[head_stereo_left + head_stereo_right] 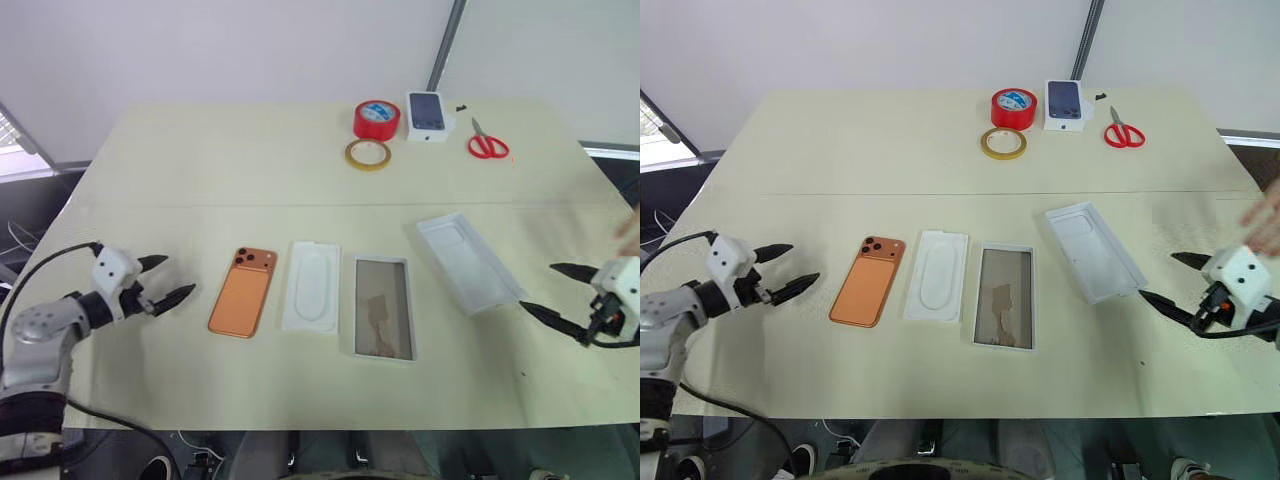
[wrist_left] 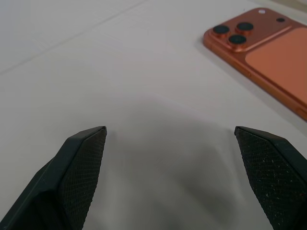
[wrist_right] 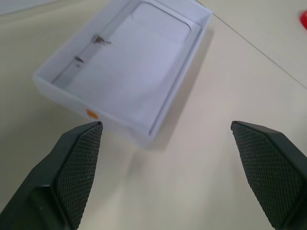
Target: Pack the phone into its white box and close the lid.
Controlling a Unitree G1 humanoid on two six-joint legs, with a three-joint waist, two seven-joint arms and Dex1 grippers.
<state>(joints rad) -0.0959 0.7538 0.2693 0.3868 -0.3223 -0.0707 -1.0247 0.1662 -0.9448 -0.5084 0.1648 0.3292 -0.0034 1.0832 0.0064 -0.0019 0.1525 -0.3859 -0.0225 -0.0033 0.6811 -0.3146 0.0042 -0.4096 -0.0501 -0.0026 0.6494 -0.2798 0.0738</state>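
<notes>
The copper-orange phone [image 1: 243, 291] lies face down on the table, its camera lenses at the far corner. The white box [image 1: 383, 307], a shallow tray with a brownish floor, lies right of it, past a thin white insert [image 1: 311, 286]. The lid [image 1: 468, 262] rests upside down and angled, further right. My left gripper [image 1: 168, 280] stands open just left of the phone, nothing between its fingers [image 2: 81, 167]. Near the lid's right end my right gripper [image 1: 558, 291] also stands open and empty, its fingers [image 3: 76, 163] aimed at the lid [image 3: 129, 67].
At the table's far side sit a red tape roll [image 1: 376, 119], a tan tape ring [image 1: 367, 154], a small white carton printed with a phone [image 1: 427, 115] and red scissors [image 1: 487, 143]. A person's hand [image 1: 1265, 228] shows at the right edge.
</notes>
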